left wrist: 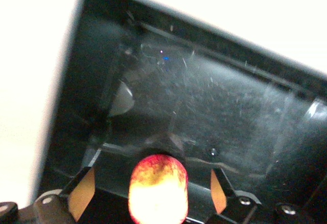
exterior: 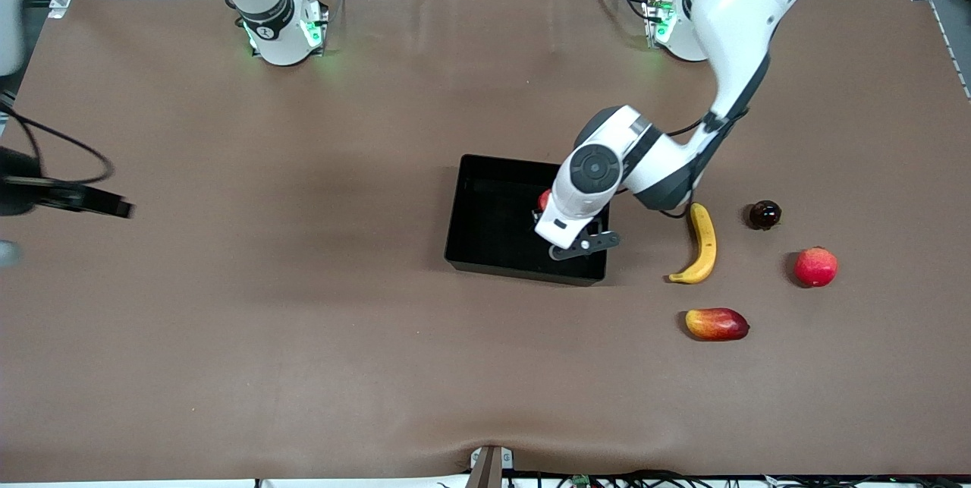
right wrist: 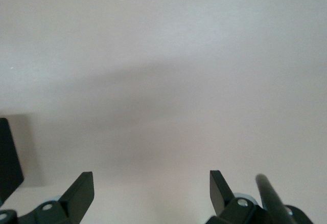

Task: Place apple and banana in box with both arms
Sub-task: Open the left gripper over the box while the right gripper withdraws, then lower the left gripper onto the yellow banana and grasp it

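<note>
Now my left gripper [left wrist: 153, 193] moves above the box [exterior: 485, 177], jaws spread wide, with the apple [left wrist: 157, 185] between the fingers [left wrist: 82, 193] but clear of both. My right gripper [right wrist: 152, 193] moves over the table's edge at the right arm's end, fingers open and empty. Just beside the box, toward the left arm's end, lies the banana [exterior: 702, 244].
</note>
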`<action>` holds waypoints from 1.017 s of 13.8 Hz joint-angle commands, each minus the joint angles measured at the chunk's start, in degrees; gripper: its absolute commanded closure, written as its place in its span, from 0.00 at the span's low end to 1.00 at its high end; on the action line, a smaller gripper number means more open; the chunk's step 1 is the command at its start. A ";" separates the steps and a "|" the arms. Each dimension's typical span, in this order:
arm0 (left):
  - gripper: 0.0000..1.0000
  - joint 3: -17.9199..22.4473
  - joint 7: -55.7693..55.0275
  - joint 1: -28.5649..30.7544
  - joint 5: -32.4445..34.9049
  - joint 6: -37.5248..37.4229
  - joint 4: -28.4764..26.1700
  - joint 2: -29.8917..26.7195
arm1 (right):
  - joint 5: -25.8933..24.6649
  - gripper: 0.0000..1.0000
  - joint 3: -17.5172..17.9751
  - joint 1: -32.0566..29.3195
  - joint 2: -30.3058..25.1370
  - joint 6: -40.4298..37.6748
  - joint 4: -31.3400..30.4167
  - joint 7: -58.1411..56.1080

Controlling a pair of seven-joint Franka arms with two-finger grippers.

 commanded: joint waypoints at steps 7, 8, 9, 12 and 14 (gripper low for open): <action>0.00 -0.15 27.63 17.07 2.01 -9.58 -1.47 -8.25 | -5.67 0.00 1.90 1.03 -17.93 3.64 -12.79 -0.94; 0.00 -0.32 31.06 19.26 4.63 -9.23 -2.35 -7.90 | -5.67 0.00 1.90 1.38 -17.85 1.79 -10.40 -0.85; 0.03 -0.33 33.44 20.76 6.49 -8.79 -3.49 -7.46 | -5.41 0.00 1.72 1.38 -17.84 1.60 -9.33 -1.03; 0.17 -0.33 36.45 25.25 10.54 0.49 -10.94 -5.62 | -5.58 0.00 1.72 1.47 -17.84 1.25 -9.59 -1.03; 0.24 -0.15 36.63 26.05 11.94 2.99 -12.37 -2.46 | -5.50 0.00 1.72 1.21 -17.76 0.98 -9.93 -1.03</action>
